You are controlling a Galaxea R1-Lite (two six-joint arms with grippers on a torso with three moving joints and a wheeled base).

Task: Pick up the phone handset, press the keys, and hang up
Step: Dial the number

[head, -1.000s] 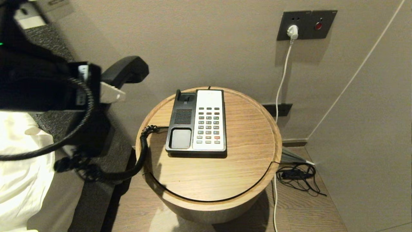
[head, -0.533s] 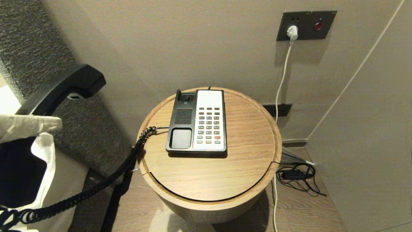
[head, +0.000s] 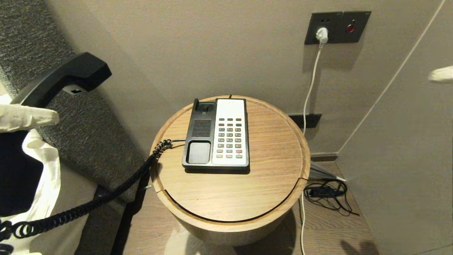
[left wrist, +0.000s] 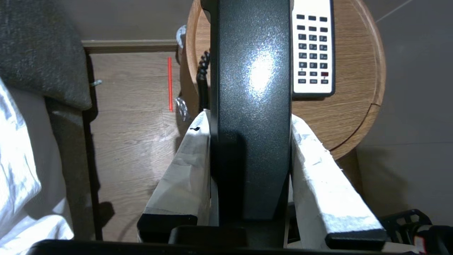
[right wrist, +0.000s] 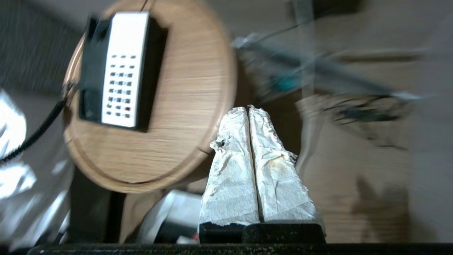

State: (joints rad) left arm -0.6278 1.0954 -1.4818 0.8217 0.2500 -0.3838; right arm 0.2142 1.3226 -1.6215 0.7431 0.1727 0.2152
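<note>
The main risk is in the coiled cord [head: 106, 198]: it runs from the phone base [head: 216, 134] off the edge of the round wooden surface [head: 269, 184] and down to the far left, and if the left arm carries the handset [head: 60, 79] any farther out, the cord could pull taut and drag the base toward the rim. A second risk is in the keypress itself — the right claw [right wrist: 248, 110] has broad, padded tips, and the keys [head: 229, 138] sit close together, so a slightly off approach could land on two at once or push the light base sideways. The left claw [left wrist: 249, 122] is clamped on the handset, one padded finger on each side of its shaft; in the head view the handset hangs well to the left of the surface, tilted with its upper end toward the wall, above the white bedding [head: 39, 198]. The empty cradle on the base's dark left half is exposed. The right claw has its fingers pressed together with nothing between them; it sits high at the right edge of the head view, well apart from the phone, and its wrist camera looks down on the surface from beyond the surface's right rim.
</note>
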